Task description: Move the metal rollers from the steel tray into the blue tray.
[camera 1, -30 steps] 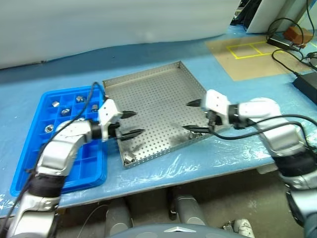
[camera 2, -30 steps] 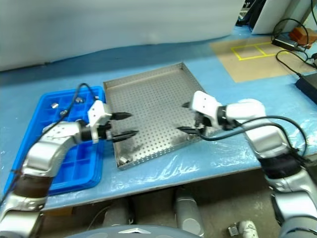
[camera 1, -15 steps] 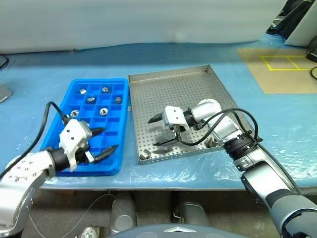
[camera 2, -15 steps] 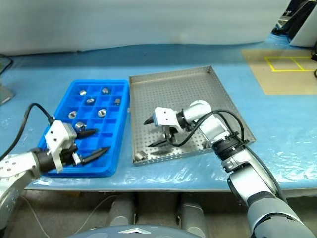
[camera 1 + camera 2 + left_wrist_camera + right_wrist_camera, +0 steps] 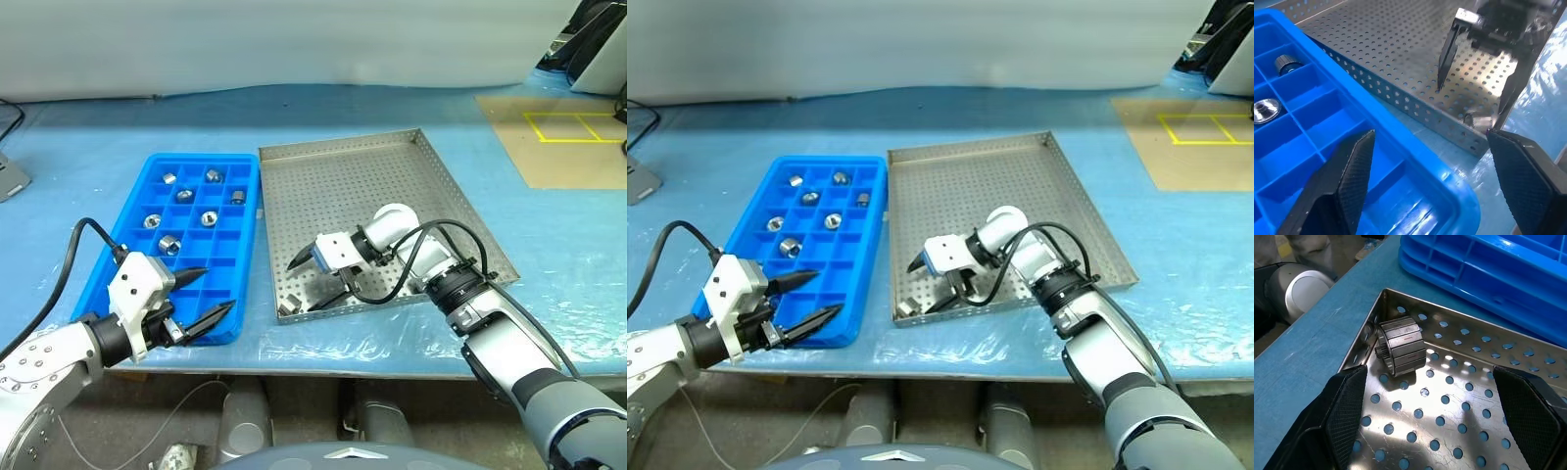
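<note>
The steel tray (image 5: 364, 181) lies at mid-table with the blue tray (image 5: 221, 323) against its left side. Several metal rollers (image 5: 168, 243) sit in the blue tray's far compartments. One roller (image 5: 1400, 347) lies on its side in the steel tray's near-left corner (image 5: 285, 309). My right gripper (image 5: 302, 286) hangs open low over that corner, its fingers (image 5: 1347, 411) pointing at the roller and straddling the space just short of it. My left gripper (image 5: 217, 290) is open over the blue tray's near right corner, holding nothing.
The table is covered in blue sheeting, and its front edge runs just below both trays. A brown board with yellow tape (image 5: 558, 137) lies at the far right. A grey object (image 5: 8, 176) pokes in at the left edge. Black cables trail along both arms.
The camera has swung, shifting the whole scene. My left gripper drew back from the steel tray to the blue tray's near corner. My right gripper crossed the steel tray leftward and sank toward the roller.
</note>
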Robot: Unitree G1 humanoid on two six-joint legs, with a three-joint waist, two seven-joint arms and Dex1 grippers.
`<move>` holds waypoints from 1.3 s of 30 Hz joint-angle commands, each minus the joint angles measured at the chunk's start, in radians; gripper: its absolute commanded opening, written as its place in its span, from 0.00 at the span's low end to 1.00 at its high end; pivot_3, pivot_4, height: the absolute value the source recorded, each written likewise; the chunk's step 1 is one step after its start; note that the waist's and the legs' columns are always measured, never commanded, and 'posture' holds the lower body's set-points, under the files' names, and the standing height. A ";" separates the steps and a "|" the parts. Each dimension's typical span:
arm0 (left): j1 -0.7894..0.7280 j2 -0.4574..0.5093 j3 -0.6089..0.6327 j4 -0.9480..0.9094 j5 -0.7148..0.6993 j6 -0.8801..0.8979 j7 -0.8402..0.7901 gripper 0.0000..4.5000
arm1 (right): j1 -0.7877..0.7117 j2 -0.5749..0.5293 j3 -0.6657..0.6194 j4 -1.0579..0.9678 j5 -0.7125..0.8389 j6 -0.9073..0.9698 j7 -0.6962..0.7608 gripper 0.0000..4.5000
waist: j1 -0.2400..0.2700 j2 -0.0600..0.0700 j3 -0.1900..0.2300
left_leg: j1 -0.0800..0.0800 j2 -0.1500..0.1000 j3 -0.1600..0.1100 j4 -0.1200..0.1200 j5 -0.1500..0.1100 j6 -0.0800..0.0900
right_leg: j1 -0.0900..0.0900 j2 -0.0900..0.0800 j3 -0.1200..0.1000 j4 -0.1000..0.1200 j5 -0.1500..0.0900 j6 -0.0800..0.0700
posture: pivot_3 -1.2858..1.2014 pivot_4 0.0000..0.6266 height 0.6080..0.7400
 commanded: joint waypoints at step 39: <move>-0.118 0.100 -0.103 0.136 0.054 -0.032 0.032 0.86 | -0.011 0.055 -0.038 0.045 -0.006 0.147 -0.009 0.23 | -0.002 0.000 0.000 | 0.004 0.000 0.000 0.000 0.001 -0.001 | 0.002 0.000 0.000 0.002 0.000 0.000 | 0.63 0.24 1.00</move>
